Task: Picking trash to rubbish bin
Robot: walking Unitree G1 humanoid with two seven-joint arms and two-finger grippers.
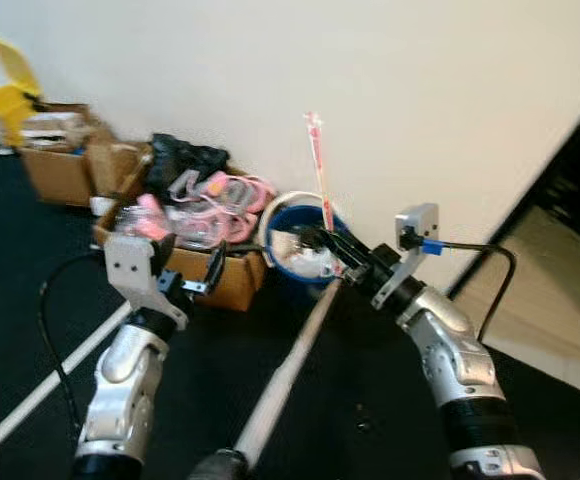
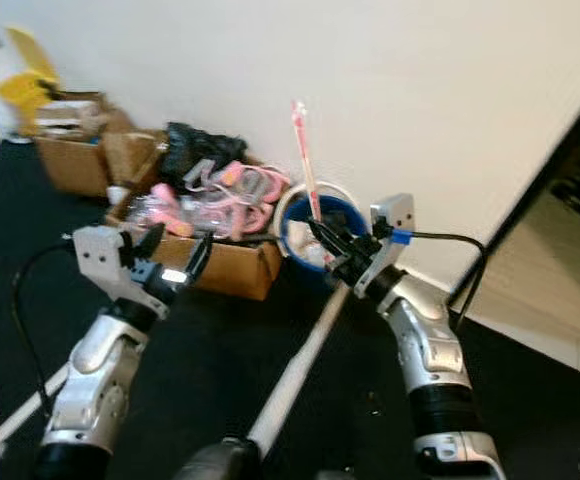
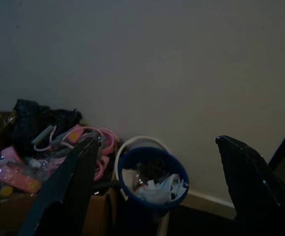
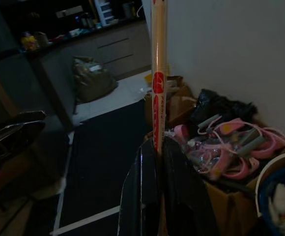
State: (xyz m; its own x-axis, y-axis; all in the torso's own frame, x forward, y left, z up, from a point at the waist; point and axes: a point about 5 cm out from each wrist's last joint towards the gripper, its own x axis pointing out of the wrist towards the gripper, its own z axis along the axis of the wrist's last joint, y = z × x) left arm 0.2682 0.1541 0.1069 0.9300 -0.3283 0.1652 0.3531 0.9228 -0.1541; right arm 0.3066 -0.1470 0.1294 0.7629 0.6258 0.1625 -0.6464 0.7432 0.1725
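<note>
Floor (image 1: 390, 400) nearest me is dark carpet, with a long pale strip of tape lying across it, running from near centre up toward the bin. My left gripper (image 2: 175, 262) sits near-left, forearm raised, fingers spread wide with nothing between them, pointing at the cardboard box (image 2: 225, 268). My right gripper (image 1: 320, 243) is further out, arm stretched forward and slightly left, wrist level, fingers clamped on the lower end of a long thin wrapped stick (image 1: 320, 165), white with red print, looks like a chopstick or straw sleeve. It stands almost upright, its top well above the rim of the blue bin (image 1: 290, 262) and its bottom still short of the bin.

Handling guess: very light, thin, fairly stiff but the paper sleeve is slick, so it could slip or pivot in the pinch; holding low is fine for dropping, though tall length may tip against the rim. I'd lower it before letting go.

Bin is against the wall (image 1: 420, 90), already holding crumpled white paper (image 3: 155, 189). Just left of it the box is full of pink goggles or straps (image 1: 220, 200) and a black bag (image 1: 185, 155). Far left, another carton (image 1: 55, 160) and something yellow (image 1: 10, 95).
</note>
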